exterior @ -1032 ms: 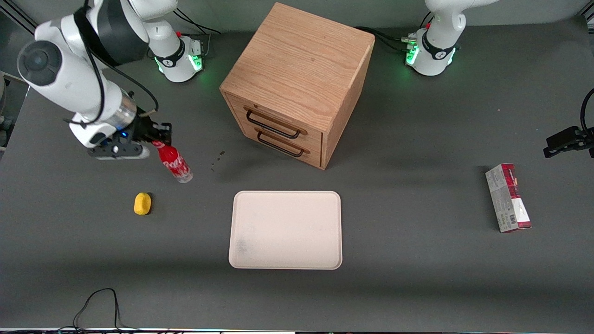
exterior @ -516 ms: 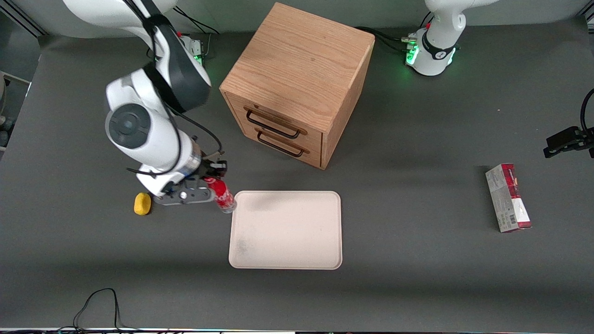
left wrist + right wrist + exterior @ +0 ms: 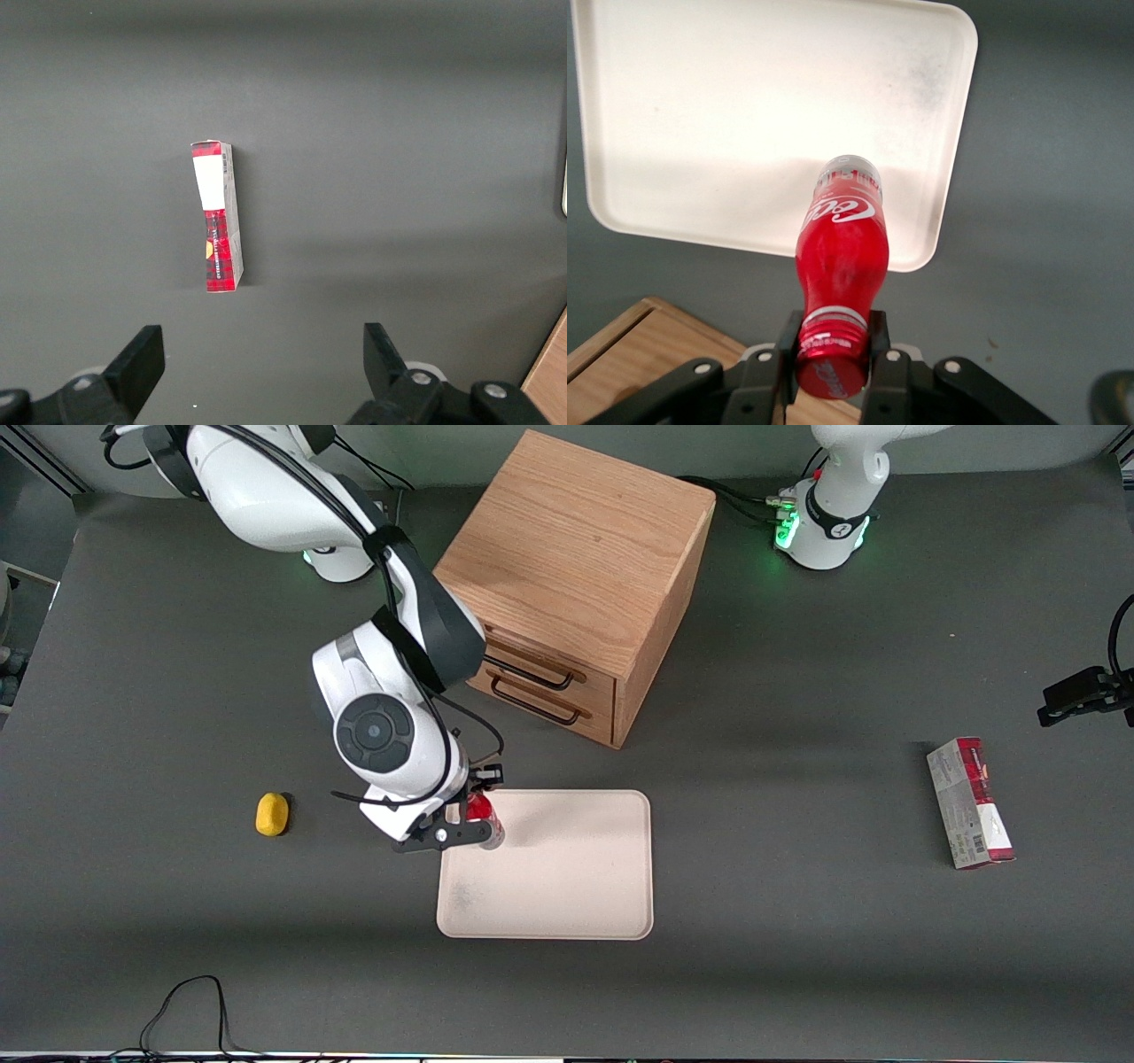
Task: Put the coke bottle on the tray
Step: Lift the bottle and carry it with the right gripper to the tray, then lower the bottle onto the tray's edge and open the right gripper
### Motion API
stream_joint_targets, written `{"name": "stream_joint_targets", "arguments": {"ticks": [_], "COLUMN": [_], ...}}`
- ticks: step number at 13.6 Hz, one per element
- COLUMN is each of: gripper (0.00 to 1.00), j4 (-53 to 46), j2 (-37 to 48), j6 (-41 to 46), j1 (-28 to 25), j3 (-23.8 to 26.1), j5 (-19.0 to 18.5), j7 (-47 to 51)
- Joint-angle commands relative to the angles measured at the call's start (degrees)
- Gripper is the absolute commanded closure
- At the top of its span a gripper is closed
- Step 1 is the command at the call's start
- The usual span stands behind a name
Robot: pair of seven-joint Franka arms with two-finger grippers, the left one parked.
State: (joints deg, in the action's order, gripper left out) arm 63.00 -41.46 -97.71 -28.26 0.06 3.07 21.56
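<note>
The tray (image 3: 567,886) lies nearest the front camera, a flat pale rectangle on the dark table (image 3: 797,974), and most of its surface is bare. Above the part of it nearest the working arm's end and the drawers, the gripper (image 3: 474,815) holds the coke bottle (image 3: 481,817), its fingers (image 3: 879,341) clamped on the neck just under the red cap. In the right wrist view the bottle (image 3: 842,266) hangs from the gripper (image 3: 833,350) with its clear base over the tray (image 3: 700,106), close to the rim rather than well inside; whether the base touches the surface cannot be told, so I judge it as not yet set down. The step in hand is the placing, and to do it well the arm should carry the bottle a little further toward the tray's middle, since a base landing on the low rim would tip. The bottle appears to hang slightly off vertical, so it should be brought upright, then lowered slowly until the base rests flat, and only then released, with the fingers lifting straight up clear of the cap. The yellow object (image 3: 272,814) sits well apart toward the working arm's end, the carton (image 3: 969,803) toward the parked arm's end. Farthest from the camera stands the wooden drawer cabinet (image 3: 567,584), which the arm's elbow should keep clear of.
</note>
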Motion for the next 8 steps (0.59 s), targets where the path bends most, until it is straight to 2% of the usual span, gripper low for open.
{"name": "stream_joint_targets", "arguments": {"ticks": [1,8], "gripper": [1.0,1.0], "j4": [-3.67,-6.29], "j2": [-3.09,-7.92], "j6": [0.07,-2.93], "j1": [1.71,3.65], "j3": [-0.15,-0.06], "j5": [-0.69,-0.61], "j7": [-4.15,-9.08]}}
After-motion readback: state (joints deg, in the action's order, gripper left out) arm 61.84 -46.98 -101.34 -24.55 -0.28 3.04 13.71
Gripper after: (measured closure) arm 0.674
